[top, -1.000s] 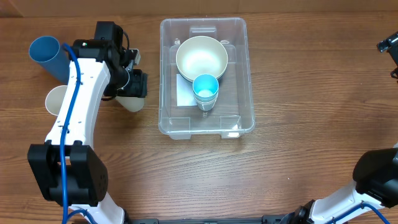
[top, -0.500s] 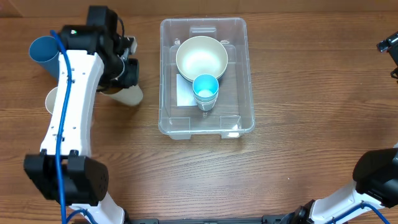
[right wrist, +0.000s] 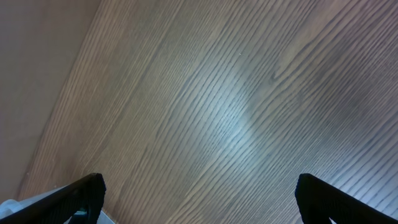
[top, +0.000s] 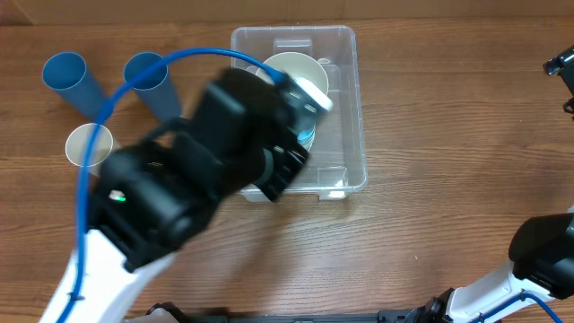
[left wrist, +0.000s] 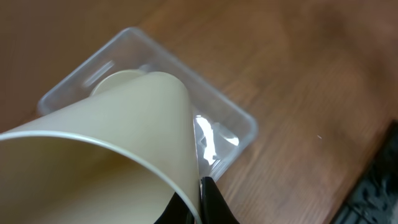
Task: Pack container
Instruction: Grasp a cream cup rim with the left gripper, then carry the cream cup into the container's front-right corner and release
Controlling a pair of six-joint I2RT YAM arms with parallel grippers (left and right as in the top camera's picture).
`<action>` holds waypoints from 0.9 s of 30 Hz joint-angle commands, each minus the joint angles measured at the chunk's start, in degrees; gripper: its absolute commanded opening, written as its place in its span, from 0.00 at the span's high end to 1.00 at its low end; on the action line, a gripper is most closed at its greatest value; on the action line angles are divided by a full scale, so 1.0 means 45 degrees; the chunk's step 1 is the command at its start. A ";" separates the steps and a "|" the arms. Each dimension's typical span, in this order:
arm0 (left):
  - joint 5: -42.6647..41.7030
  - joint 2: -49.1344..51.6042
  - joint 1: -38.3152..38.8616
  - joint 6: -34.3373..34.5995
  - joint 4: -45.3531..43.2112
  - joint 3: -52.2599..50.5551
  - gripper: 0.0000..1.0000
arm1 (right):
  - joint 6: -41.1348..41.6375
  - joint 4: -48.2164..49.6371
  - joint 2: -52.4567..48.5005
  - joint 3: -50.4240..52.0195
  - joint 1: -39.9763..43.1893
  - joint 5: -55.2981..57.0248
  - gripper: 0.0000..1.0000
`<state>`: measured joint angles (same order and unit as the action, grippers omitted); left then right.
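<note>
The clear plastic container [top: 345, 56] stands at the table's centre, and my raised left arm [top: 206, 170] covers much of it. Inside it a white bowl [top: 303, 68] and part of a blue cup [top: 310, 136] show. My left gripper [left wrist: 196, 196] is shut on the wall of a cream cup [left wrist: 112, 155], pinching it at the rim. The cup hangs tilted above the container [left wrist: 244, 126], whose bowl [left wrist: 118, 79] shows past it. My right gripper [right wrist: 199, 193] is open over bare wood, far right.
Two blue cups [top: 67, 76] [top: 148, 76] and a white cup [top: 90, 144] stand left of the container. My right arm [top: 560, 65] sits at the table's right edge.
My left gripper shut on the cream cup, lifted it high and swung right over the container. A second blue cup now shows at the left. The right arm has not moved.
</note>
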<state>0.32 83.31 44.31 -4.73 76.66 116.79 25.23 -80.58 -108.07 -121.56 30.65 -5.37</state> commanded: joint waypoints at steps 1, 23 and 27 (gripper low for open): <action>0.0398 0.1083 0.1263 -0.1054 -0.0087 0.0155 0.96 | 0.0029 0.0063 0.0053 -0.0287 -0.0010 0.0029 0.00; -0.0806 0.5833 0.1418 -0.1093 0.0685 0.0039 0.96 | 0.0029 0.0063 0.0053 -0.0287 -0.0010 0.0029 0.00; -0.0981 0.6212 0.1418 -0.1103 0.0690 -0.0131 0.96 | 0.0029 0.0063 0.0053 -0.0287 -0.0010 0.0029 0.00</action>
<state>-2.59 109.58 50.28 -8.21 79.79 116.62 25.26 -80.55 -108.07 -121.56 30.65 -5.37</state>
